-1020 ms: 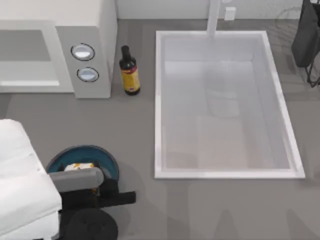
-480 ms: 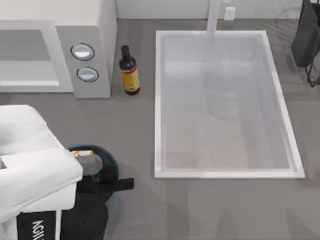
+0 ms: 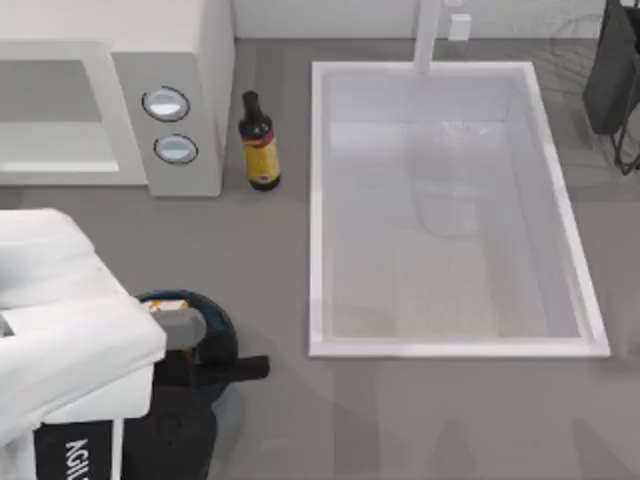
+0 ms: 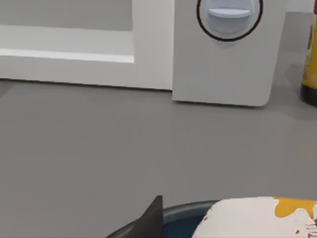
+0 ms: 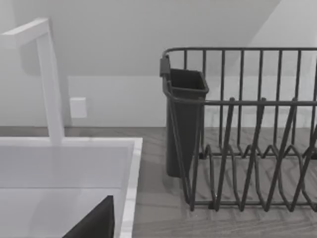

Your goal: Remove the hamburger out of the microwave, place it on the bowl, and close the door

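The hamburger [image 3: 168, 306], wrapped in white paper with yellow-orange patches, sits low inside the teal bowl [image 3: 218, 322] at the front left. My left gripper [image 3: 172, 315] is shut on it from the near side. The arm's white links cover most of the bowl. In the left wrist view the hamburger [image 4: 257, 218] lies just in front of the bowl's far rim, with one dark finger [image 4: 148, 223] beside it. The microwave [image 3: 185, 60] stands at the back left, its grey cavity [image 3: 50, 105] open. The door is out of view. My right gripper, parked at the right, is open, one finger [image 5: 96, 223] showing.
A dark bottle with a yellow label [image 3: 261, 145] stands right of the microwave's knobs [image 3: 166, 103]. The large white sink [image 3: 318, 200] with its faucet [image 5: 49, 74] takes up the middle and right. A black dish rack [image 5: 237, 129] stands at the back right. Bare grey counter lies between bowl and microwave.
A second ago my left gripper carried the hamburger a little toward the microwave over the bowl, and the arm's white links swung over it. Over the last half second almost nothing moved.
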Tool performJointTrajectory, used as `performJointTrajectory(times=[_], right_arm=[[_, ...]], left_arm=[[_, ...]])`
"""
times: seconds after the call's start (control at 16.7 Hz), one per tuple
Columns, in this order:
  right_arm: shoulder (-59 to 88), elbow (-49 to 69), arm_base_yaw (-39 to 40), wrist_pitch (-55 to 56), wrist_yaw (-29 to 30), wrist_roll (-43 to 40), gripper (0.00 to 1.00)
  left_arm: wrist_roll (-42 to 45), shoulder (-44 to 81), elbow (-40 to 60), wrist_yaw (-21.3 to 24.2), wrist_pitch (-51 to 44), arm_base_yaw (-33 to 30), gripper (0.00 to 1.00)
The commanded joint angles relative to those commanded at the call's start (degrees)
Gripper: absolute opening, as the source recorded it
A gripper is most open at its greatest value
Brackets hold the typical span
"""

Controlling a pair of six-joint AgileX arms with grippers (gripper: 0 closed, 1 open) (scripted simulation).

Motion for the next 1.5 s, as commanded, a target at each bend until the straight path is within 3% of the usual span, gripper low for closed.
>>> performJointTrajectory(times=[0.3,0.36,0.78,0.84,1.02,1.26,1.5], right_arm=[[0.0,0.0,0.0,0.0,0.0,0.0,1.00],[0.0,0.0,0.0,0.0,0.0,0.0,1.00],[0.0,0.0,0.0,0.0,0.0,0.0,1.00],[0.0,0.0,0.0,0.0,0.0,0.0,1.00],[0.0,0.0,0.0,0.0,0.0,0.0,1.00],[0.0,0.0,0.0,0.0,0.0,0.0,1.00],[0.0,0.0,0.0,0.0,0.0,0.0,1.00]], left_arm=[[0.0,0.0,0.0,0.0,0.0,0.0,0.98],[0.0,0.0,0.0,0.0,0.0,0.0,1.00],[0.0,0.0,0.0,0.0,0.0,0.0,1.00],[3.9,-4.4,0.5,-2.0,0.8,-0.4,1.00],[4.1,-6.1,0.1,-1.2,-0.1,0.2,1.00],[5.1,-17.0,-2.1,3.1,-7.0,4.0,1.00],[7.0,-37.2,-4.9,10.7,-20.9,10.9,1.00]])
